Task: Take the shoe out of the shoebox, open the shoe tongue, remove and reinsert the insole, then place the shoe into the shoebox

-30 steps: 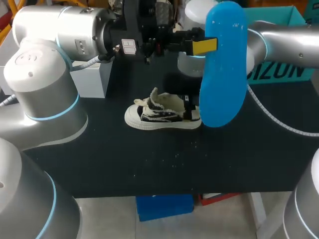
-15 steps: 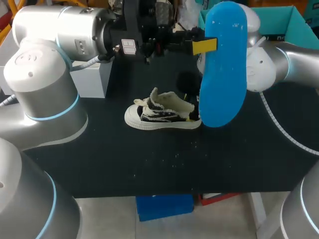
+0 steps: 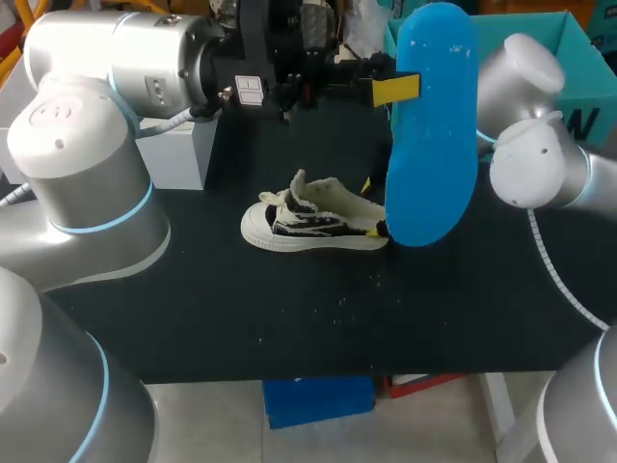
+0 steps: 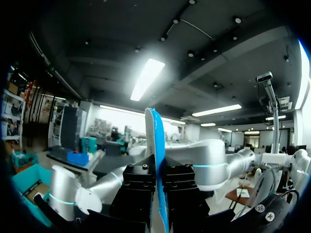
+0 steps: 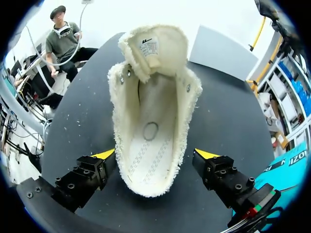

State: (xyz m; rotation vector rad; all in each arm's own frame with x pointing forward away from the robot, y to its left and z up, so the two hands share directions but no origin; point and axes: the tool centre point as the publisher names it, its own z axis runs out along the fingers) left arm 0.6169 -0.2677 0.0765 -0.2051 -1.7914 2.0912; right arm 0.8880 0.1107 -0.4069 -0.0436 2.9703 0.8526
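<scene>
One blue insole held up, one shoe on the table, two claws.

The left claw was clamped on the single insole, a smooth, flat blue slab with rounded ends, standing on edge between its fingers; the right claw stood spread, one yellow tip on each side of the heel of the one shoe; the shoe sat on the dark table with its tongue folded back and its fleecy cream lining bare; one teal shoebox sat beside that claw.
</scene>
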